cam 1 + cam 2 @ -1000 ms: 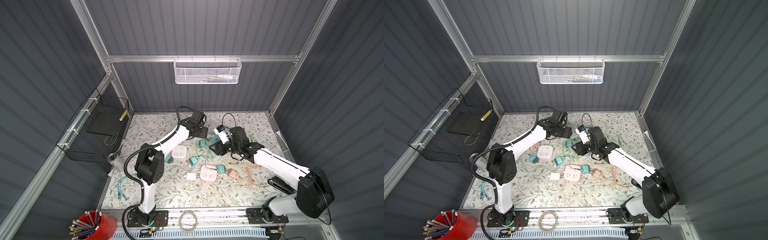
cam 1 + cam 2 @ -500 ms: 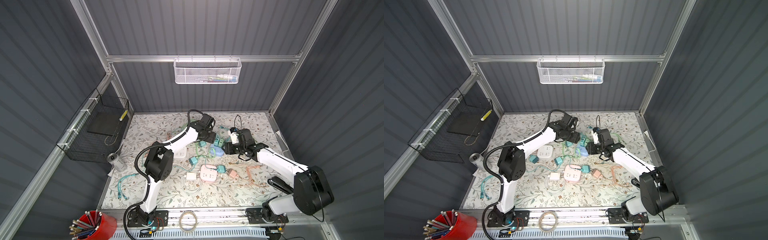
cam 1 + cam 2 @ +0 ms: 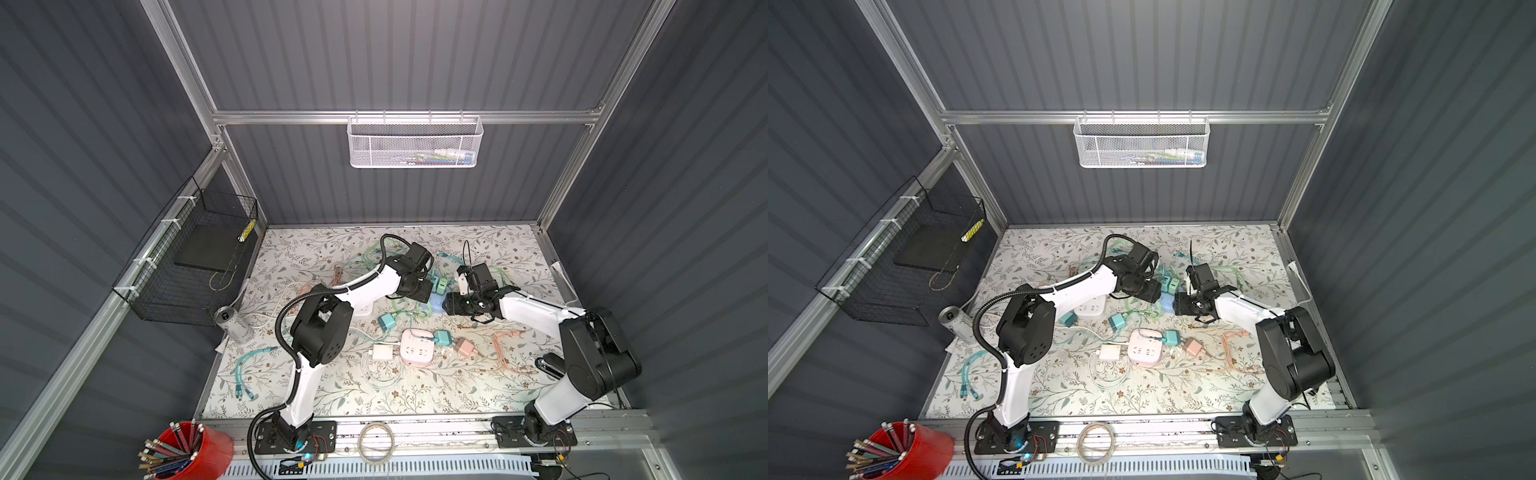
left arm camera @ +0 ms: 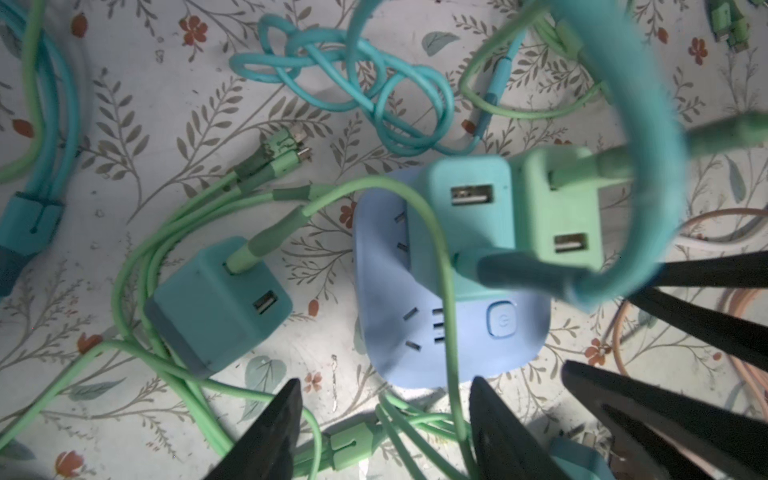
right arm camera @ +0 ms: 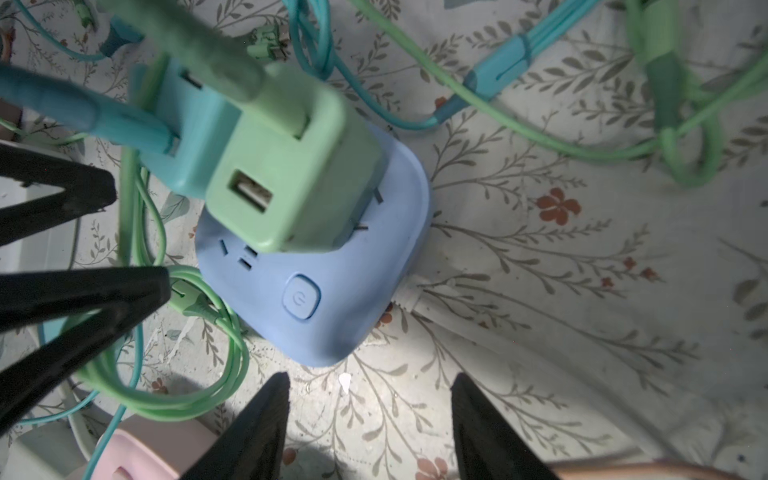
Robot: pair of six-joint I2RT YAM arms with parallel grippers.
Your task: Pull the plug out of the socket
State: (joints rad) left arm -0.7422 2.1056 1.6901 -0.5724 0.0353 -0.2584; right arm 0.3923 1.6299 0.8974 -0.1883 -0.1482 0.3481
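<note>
**Q:** Left side, what do you have?
**Op:** On my left wrist view the left gripper has its jaws standing apart, clamped on nothing. Loose green cables run through the gap between the fingers. The blue socket lies flat on the floral mat, its near edge just ahead of the fingertips.

**Q:** Plugs?
**Op:** Two are seated in the socket's top, side by side and touching: a teal plug and a green plug. Both sit beyond the fingertips, past the power button. A thick teal cable arcs over them, blurred. A separate teal charger lies on the mat off to one side of the fingers, apart from the socket.

**Q:** Right side?
**Op:** I read the right gripper as spread and empty, with only bare mat between its fingers. The socket's button corner sits just in front of the tips; I cannot tell whether they touch. The green plug stands farther on, upright in the socket.

**Q:** Overview?
**Op:** In both top views the two grippers flank the socket from opposite sides, near each other.
</note>
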